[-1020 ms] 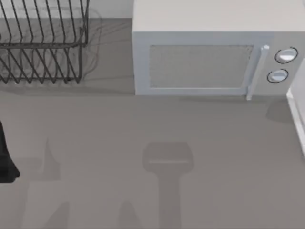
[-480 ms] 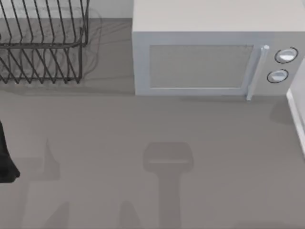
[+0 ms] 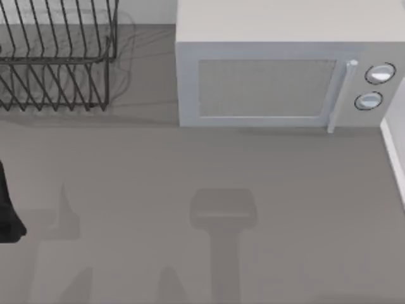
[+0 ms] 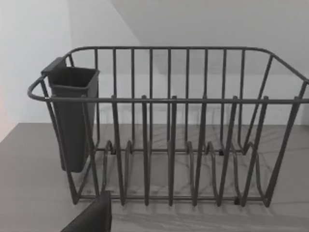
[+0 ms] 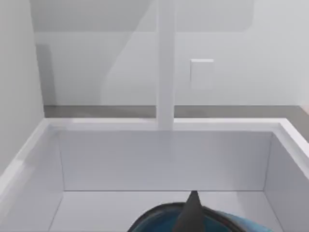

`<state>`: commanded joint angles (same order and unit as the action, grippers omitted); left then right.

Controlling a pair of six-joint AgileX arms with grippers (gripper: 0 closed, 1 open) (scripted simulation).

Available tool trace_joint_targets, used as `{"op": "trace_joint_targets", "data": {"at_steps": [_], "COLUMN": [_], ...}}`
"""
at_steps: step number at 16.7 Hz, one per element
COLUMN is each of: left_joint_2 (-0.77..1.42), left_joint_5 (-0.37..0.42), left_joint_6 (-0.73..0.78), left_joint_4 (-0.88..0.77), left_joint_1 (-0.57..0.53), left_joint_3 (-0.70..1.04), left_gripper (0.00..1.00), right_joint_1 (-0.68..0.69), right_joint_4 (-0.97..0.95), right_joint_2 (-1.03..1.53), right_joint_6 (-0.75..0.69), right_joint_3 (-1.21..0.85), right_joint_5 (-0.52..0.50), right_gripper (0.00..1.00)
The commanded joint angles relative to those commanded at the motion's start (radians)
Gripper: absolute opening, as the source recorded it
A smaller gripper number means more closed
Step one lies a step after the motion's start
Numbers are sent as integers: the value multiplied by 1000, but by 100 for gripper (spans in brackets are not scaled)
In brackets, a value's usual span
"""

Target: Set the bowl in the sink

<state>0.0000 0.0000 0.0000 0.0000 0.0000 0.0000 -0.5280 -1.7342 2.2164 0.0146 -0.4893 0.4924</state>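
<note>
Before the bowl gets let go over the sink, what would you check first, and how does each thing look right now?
1. Bowl over the sink basin: ok.
2. Basin floor beneath free of other items: ok, as far as seen.
3. Bowl low enough to release: cannot tell.
4. Right hand's hold on the bowl: cannot tell.
5. Left arm out of the way at the table's left edge, near the dish rack: ok.

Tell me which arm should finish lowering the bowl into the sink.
Right, I'd judge. In the right wrist view the bowl sits at its gripper, over the sink. The left arm is at the table's left edge, facing the dish rack.
</note>
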Motion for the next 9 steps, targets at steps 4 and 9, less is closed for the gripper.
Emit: {"op": "trace_joint_targets", "data": {"at_steps": [4, 9], "left_joint_2": [0, 0], "left_joint_5": [0, 0], "left_joint_6": [0, 0], "left_joint_4": [0, 0], "left_joint_1": [0, 0], "left_joint_3": [0, 0], "left_gripper": [100, 100], "right_joint_1": [0, 0], "right_joint_4": [0, 0], "right_joint_2": [0, 0], "right_joint_6": [0, 0], "right_joint_3": [0, 0], "right_joint_5": [0, 0], "right_gripper": [100, 100]}}
